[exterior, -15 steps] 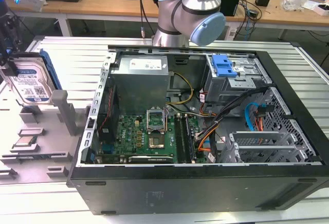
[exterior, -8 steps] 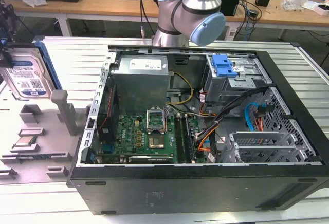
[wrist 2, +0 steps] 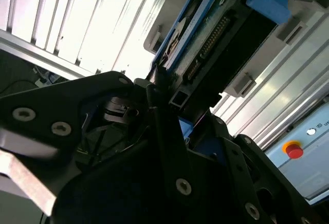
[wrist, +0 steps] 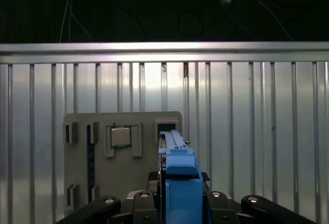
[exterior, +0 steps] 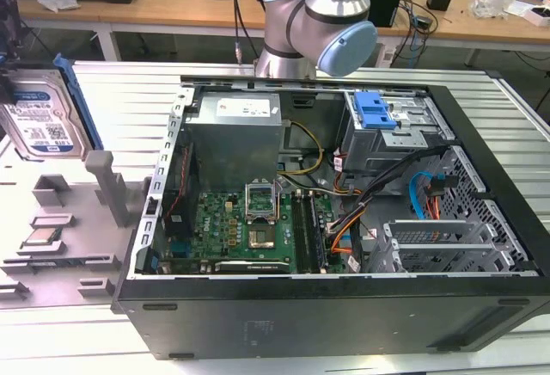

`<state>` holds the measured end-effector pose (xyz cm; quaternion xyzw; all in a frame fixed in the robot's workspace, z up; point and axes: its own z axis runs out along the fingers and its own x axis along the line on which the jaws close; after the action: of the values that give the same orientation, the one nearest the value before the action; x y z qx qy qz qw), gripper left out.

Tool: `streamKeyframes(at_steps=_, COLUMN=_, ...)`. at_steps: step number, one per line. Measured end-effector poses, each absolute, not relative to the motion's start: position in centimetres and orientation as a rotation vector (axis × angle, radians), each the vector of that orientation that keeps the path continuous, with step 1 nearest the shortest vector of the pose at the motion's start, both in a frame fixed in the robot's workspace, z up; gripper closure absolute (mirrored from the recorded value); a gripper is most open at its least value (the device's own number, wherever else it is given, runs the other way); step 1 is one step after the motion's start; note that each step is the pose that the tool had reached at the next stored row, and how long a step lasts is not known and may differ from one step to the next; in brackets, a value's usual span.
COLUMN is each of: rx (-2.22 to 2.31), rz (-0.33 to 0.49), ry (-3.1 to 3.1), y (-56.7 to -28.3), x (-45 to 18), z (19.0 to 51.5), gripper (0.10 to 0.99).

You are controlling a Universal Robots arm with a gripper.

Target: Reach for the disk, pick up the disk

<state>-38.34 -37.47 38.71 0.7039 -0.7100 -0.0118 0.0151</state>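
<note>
First wrist view, claw (wrist: 177,179) clenched on the edge-on disk (wrist: 175,147), square chip (wrist: 121,136) seated in grey tray (wrist: 128,178) recess.

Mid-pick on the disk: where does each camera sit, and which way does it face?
Exterior view: off the arm, raised, looking down into the open computer case; disk at the exterior view's left, arm rising beyond.
First wrist view: on the wrist, facing the ribbed table along the disk's blue edge, fixture and chip beyond; gripper flanks the disk.
Second wrist view: on the wrist, past gripper links at the disk's circuit-board face.
Shared: all show the disk.
</note>
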Motion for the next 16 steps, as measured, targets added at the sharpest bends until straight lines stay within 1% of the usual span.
streamKeyframes(at_steps=16, rx=2.191, rz=-0.037, ry=-2.209, y=-37.4, x=-38.3, z=42.0, gripper=0.722)
